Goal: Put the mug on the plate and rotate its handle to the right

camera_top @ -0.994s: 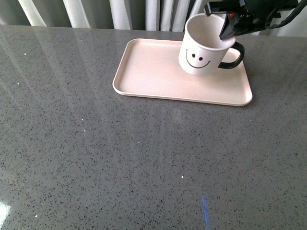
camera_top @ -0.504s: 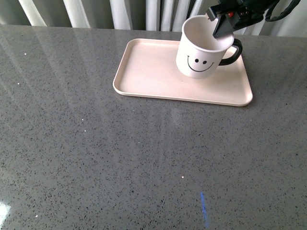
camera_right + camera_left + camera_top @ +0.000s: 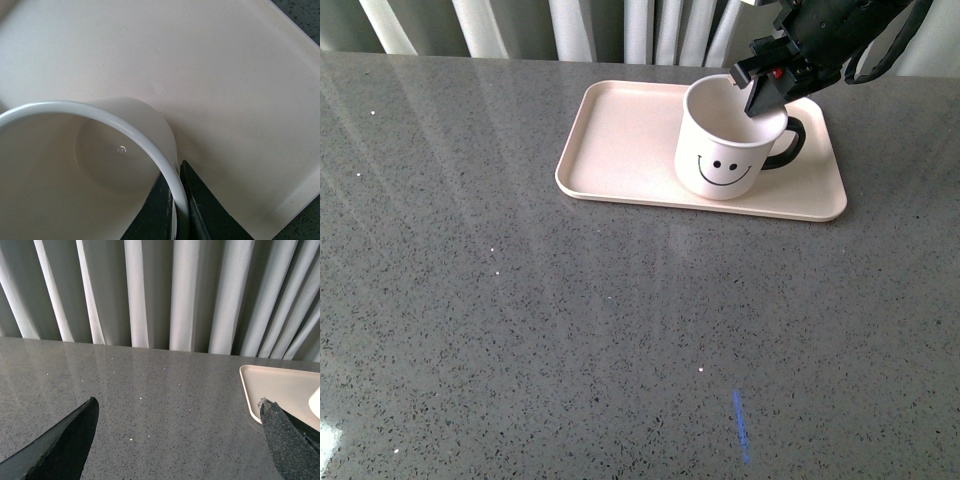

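Mug [image 3: 725, 150], cream-white with a black smiley face turned toward the robot, sits over the right half of the plate [image 3: 620, 140], close to the plate's near rim. Its black handle [image 3: 790, 145] sticks out toward the robot's right. Whether the mug's base rests fully on the plate cannot be told from these views.

From above and behind the mug, the right hand [image 3: 760, 90] reaches down and is clenched on the rim on the handle side. In the right wrist view, one dark finger [image 3: 159, 210] lies inside the mug [image 3: 75, 165] and the other lies outside. The thin white wall is pinched between them, and the pale plate [image 3: 150, 50] fills the background.

The plate lies flat on the grey speckled desk [image 3: 520, 300], toward its far edge. White curtains [image 3: 570, 20] hang just behind it. A short blue mark [image 3: 742, 425] shows on the desk nearer the robot, well apart from the plate.

The left hand [image 3: 178, 405] is released, its two dark fingers spread wide with only bare desk between them. It is well to the left of the plate, whose corner [image 3: 280, 385] shows at the edge of the left wrist view.
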Available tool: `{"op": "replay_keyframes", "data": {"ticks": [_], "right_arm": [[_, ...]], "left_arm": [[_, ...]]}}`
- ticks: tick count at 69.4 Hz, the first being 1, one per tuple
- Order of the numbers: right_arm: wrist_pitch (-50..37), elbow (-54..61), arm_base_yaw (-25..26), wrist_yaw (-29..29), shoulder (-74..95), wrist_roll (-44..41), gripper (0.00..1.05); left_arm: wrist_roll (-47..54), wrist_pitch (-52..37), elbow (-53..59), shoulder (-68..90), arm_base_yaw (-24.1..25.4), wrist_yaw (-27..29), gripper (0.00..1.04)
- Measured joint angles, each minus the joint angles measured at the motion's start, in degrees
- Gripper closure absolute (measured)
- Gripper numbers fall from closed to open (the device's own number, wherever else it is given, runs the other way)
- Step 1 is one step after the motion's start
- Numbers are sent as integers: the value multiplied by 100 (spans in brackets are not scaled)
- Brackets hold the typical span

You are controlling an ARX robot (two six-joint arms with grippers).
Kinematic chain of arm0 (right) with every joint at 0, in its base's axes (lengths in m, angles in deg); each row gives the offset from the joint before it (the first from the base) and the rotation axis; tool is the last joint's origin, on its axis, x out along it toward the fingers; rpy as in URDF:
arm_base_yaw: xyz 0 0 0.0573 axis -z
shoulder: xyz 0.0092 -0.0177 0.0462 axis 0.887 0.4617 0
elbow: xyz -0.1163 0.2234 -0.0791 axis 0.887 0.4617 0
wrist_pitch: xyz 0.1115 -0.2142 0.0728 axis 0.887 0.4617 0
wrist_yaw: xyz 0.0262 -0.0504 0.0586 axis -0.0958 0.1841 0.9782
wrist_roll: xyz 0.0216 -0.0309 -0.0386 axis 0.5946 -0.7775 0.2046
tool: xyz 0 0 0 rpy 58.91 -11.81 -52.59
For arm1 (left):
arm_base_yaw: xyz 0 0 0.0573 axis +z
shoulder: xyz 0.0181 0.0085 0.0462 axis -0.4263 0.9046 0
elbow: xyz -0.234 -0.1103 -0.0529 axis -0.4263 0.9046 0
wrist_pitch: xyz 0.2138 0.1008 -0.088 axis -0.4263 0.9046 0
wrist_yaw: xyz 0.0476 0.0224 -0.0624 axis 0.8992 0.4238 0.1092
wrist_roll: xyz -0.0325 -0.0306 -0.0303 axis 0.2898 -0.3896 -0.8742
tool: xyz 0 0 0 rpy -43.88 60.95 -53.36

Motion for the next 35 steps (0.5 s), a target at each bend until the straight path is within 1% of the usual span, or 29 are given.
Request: {"op": "replay_keyframes", "data": {"ticks": [27,30,31,34,35], "right_arm": [[20,-17,2,-61,50,-31,103],[20,-20,2,-79,57,-46,99],[20,-20,2,-81,59,-48,95],[20,-20,2,-85,68,-48,90],[20,-20,2,-96,68,-48,86]], "left_arm": [[0,0,0,0,0,0,9],[0,0,0,0,0,0,9],[0,0,0,0,0,0,9],[0,0,0,0,0,0,9],[0,0,0,0,0,0,9]]}}
